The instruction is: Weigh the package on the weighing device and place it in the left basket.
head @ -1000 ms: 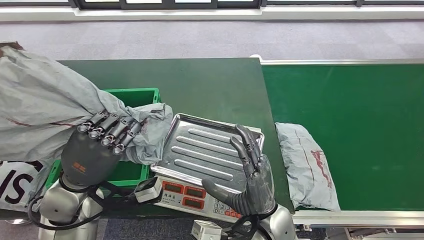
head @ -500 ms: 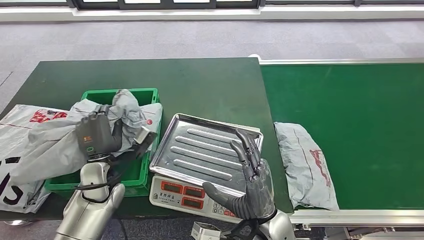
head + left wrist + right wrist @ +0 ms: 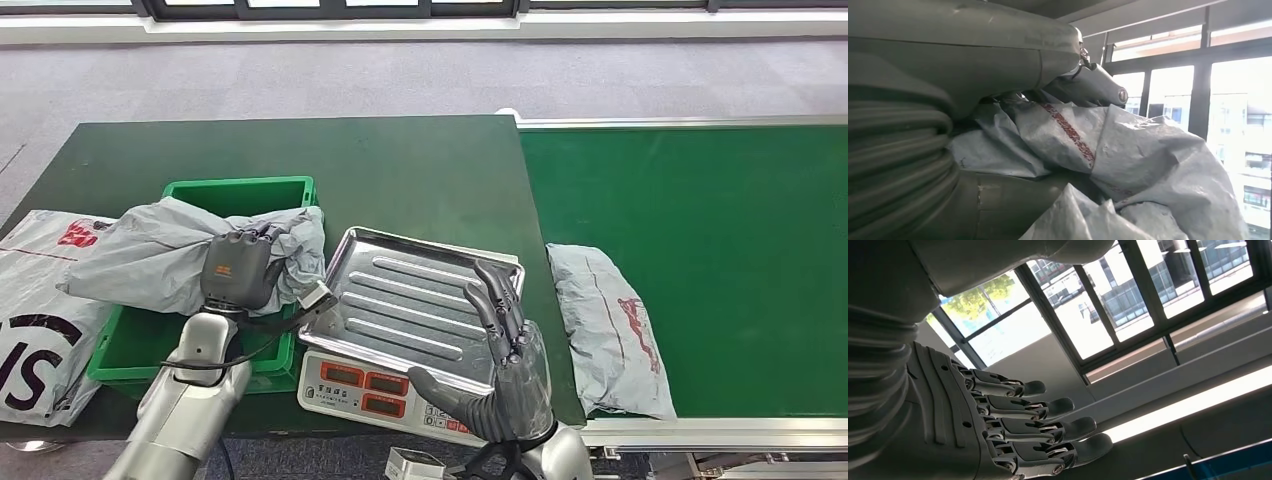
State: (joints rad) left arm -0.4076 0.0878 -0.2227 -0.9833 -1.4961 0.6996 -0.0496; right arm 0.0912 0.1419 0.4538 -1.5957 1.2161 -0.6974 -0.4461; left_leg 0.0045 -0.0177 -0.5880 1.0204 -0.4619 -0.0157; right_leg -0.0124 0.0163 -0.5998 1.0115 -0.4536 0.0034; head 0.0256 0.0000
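With the scale's tray (image 3: 420, 295) bare, the left hand (image 3: 238, 270) grasps the grey package (image 3: 160, 262) over the green basket (image 3: 240, 190), release pending; the right hand (image 3: 505, 375) hangs released.

Left hand (image 3: 948, 115) grips the crumpled grey package (image 3: 1128, 165), thick thumb (image 3: 1093, 85) beneath it, bright windows (image 3: 1228, 100) behind.
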